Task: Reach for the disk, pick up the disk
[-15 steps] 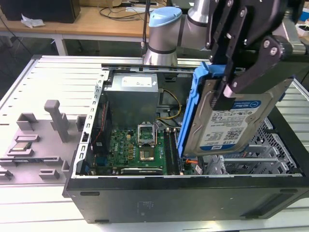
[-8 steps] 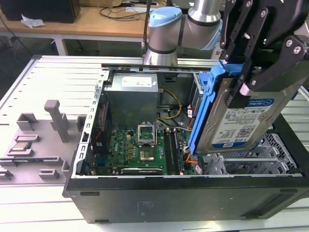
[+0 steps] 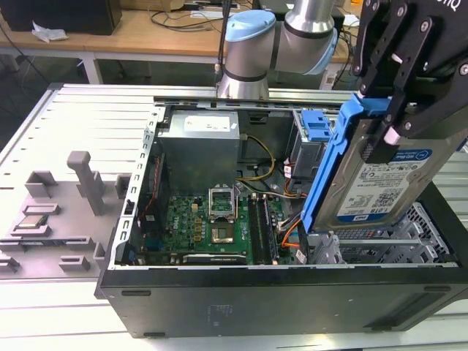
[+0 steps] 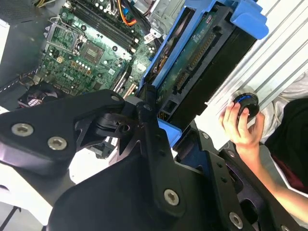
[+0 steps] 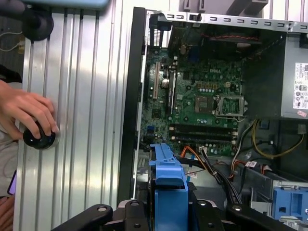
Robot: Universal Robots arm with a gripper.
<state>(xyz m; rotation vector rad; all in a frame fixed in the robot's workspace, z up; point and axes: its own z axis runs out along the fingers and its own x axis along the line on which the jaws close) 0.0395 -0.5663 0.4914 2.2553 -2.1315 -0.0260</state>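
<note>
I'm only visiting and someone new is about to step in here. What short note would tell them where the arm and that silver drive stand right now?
Gripper: shut on the disk, fingers clamped across its upper edge.
Disk: lifted, standing on edge and tilted, above the drive-bay end of the open computer case, its blue bracket on it.
Done: reach and grasp; the disk looks clear of its bay.
Left: little or nothing of the pick-up.
Note: a person's hand rests on a round black knob on the aluminium table beside the case.

The black gripper (image 3: 386, 135) hangs tilted at the exterior view's right, its fingers (image 3: 398, 69) squeezed on the disk (image 3: 380, 183), holding it up.
</note>
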